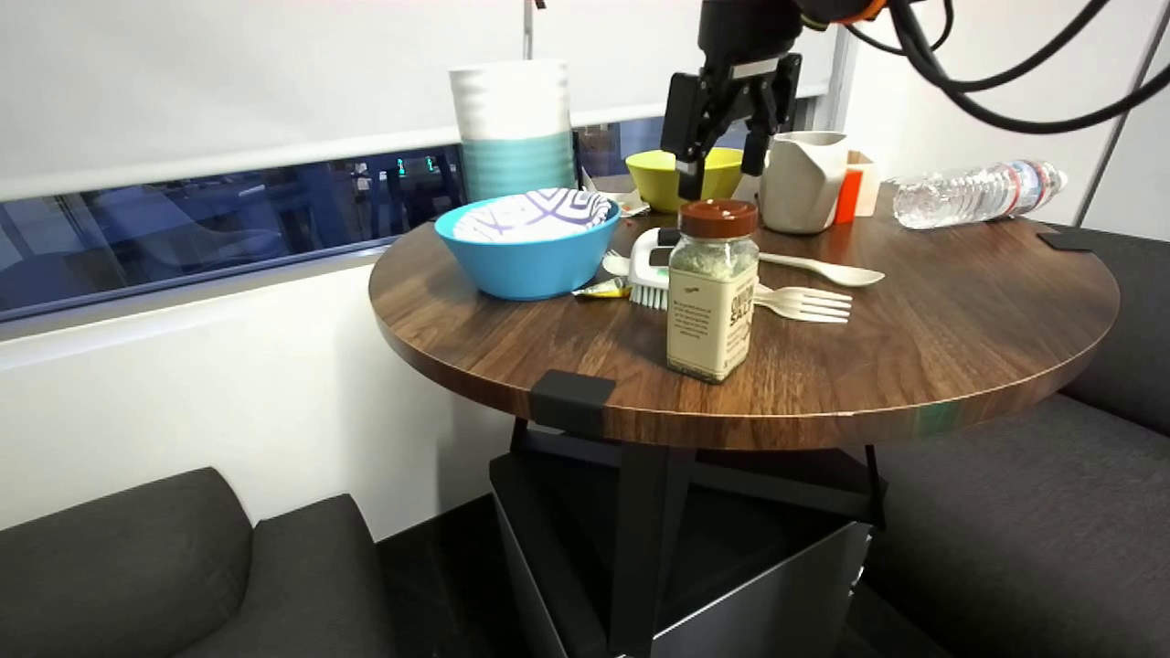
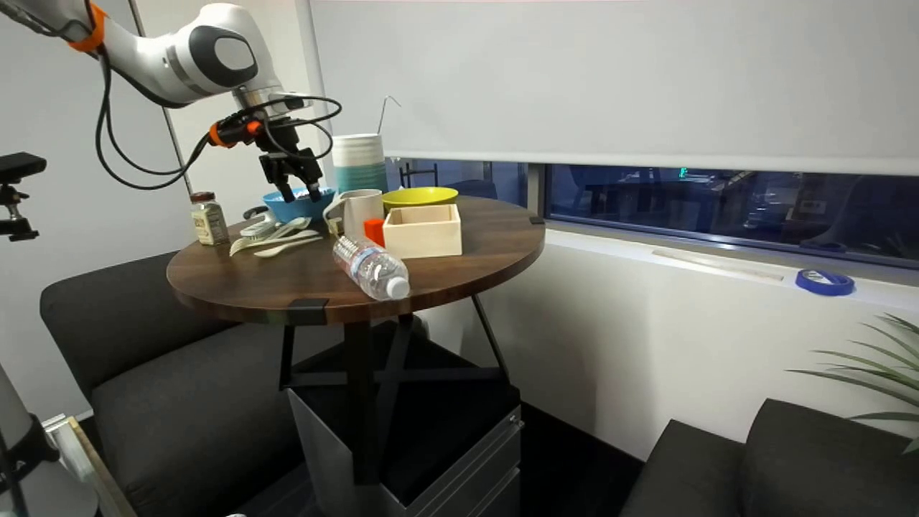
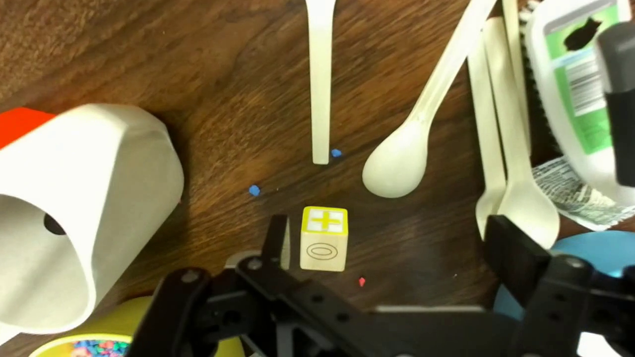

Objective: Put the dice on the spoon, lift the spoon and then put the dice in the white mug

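Observation:
The dice (image 3: 323,240) is a pale cube with a yellow-edged top and a yellow cross. It rests on the wooden table and I cannot make it out in the exterior views. My gripper (image 3: 397,250) is open and empty; in the wrist view the dice appears between its fingers, nearer the left one. The gripper hangs above the table in both exterior views (image 1: 724,166) (image 2: 301,192). A pale spoon (image 3: 399,161) lies just beyond the dice, bowl toward it. The white mug (image 3: 139,158) stands left of the dice, with orange beside it; it also shows in both exterior views (image 1: 800,187) (image 2: 362,208).
More pale utensils (image 3: 516,183) and a brush (image 3: 575,99) lie on the right of the wrist view. A blue bowl (image 1: 530,260), yellow bowl (image 1: 654,178), red-lidded jar (image 1: 713,302), white-and-teal stack (image 1: 516,137), wooden box (image 2: 423,237) and bottle (image 2: 370,269) are on the table.

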You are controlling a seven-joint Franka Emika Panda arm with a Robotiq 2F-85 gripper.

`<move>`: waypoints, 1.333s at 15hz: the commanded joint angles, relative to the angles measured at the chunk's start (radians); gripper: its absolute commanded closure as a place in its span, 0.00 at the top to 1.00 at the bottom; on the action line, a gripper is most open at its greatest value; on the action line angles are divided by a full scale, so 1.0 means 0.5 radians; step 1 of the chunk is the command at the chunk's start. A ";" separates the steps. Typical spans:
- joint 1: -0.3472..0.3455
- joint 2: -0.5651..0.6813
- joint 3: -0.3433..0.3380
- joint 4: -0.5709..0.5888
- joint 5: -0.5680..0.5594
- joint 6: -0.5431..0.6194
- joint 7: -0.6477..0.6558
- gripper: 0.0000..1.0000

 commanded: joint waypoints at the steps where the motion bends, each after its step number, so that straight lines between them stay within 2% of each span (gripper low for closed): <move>1: 0.021 0.247 -0.036 0.223 -0.043 -0.058 -0.091 1.00; 5: 0.028 0.402 -0.086 0.338 -0.094 -0.125 -0.131 1.00; 9: 0.032 0.471 -0.134 0.381 -0.054 -0.141 -0.214 0.99; 10: 0.034 0.488 -0.141 0.390 -0.049 -0.127 -0.230 0.74; 11: 0.037 0.498 -0.145 0.395 -0.049 -0.123 -0.241 0.74; 12: 0.037 0.504 -0.150 0.397 -0.047 -0.110 -0.254 0.68; 20: 0.047 0.430 -0.153 0.322 -0.034 -0.096 -0.254 0.12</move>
